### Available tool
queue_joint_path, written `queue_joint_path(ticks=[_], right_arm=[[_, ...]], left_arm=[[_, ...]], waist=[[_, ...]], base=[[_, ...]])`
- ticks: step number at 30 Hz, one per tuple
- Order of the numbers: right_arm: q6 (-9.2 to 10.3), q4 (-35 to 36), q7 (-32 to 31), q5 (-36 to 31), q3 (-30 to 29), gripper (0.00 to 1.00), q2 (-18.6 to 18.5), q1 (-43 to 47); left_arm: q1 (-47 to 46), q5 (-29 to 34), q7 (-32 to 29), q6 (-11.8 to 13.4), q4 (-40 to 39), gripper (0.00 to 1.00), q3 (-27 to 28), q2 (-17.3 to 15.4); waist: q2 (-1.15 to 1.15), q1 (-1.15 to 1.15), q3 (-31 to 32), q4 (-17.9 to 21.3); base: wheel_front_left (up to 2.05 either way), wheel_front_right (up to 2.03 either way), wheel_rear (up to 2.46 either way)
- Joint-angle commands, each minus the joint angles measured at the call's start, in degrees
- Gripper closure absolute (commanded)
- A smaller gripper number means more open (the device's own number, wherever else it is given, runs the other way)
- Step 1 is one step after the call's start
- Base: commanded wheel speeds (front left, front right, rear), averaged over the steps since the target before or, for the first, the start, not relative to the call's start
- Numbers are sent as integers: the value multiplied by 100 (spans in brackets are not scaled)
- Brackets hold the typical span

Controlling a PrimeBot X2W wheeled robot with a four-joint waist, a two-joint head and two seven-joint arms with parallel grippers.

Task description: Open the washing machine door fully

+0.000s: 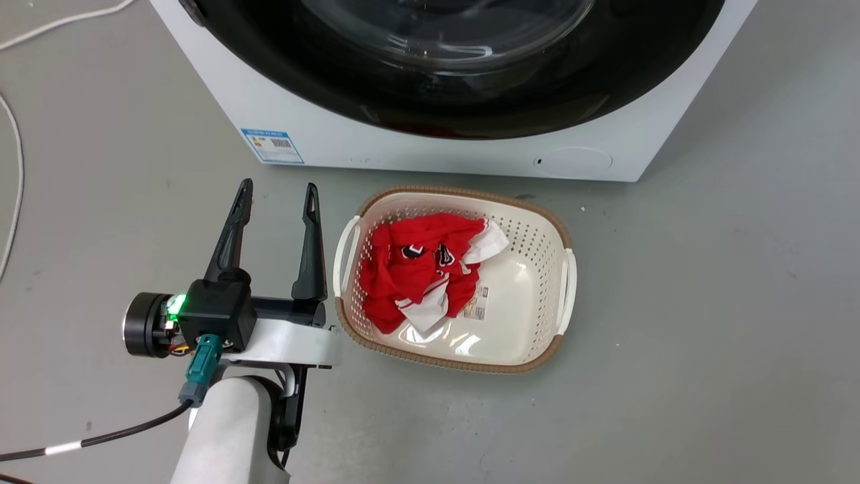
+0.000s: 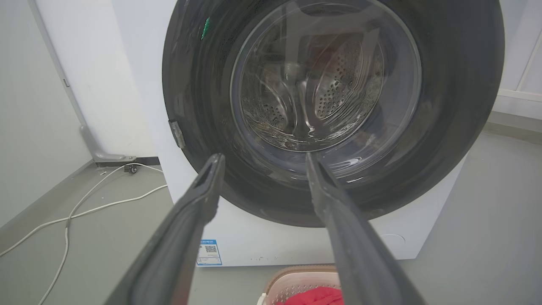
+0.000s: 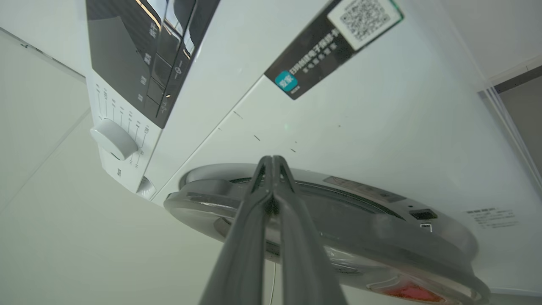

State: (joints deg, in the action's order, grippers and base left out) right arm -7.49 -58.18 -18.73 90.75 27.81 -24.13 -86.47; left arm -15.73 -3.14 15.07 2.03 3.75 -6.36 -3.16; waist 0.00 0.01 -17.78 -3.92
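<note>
Where the head view looks down at the grey floor, there is one white washing machine at the far side, and one basket stands just in front of it. The single washing machine door, a glossy black disc with a clear glass centre, covers nearly the whole front. It faces the near side and stands ajar, unlatched, with a gap between it and the front. The front also carries one blue label at its lower left and one small round flap at its lower right. One white knob sits on the control panel. White cable trails over the floor to the left of the machine.

The basket is cream with a brown rim and perforated walls. It holds one crumpled red-and-white garment in its left half, and its right half is bare.

Two grippers show. The left gripper hovers just left of the basket with its two fingers spread wide, holding nothing and aimed at the lower part of the door. The right gripper has its fingers pressed together, with the tips at the gap between the door's rim and the white front; contact cannot be judged.
</note>
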Motion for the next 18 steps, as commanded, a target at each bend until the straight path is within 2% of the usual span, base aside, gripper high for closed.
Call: queue_joint_path(ticks=[1,7,18], right_arm=[[0,-164,-142,-59,85,100,47,-186],[0,-778,-813,-409,534,100,400,-804],[0,-1145,-1238,-639,803,100,726,-993]], left_arm=[[-70,0,15,3,-24,0,1,10],[-168,-16,15,-10,-86,0,-25,16],[-365,-45,15,43,-126,0,-123,26]], waist=[[0,-1,-104,-43],[0,-1,-371,-105],[0,-1,-671,-182]], base=[[0,0,0],[0,0,0],[0,0,0]])
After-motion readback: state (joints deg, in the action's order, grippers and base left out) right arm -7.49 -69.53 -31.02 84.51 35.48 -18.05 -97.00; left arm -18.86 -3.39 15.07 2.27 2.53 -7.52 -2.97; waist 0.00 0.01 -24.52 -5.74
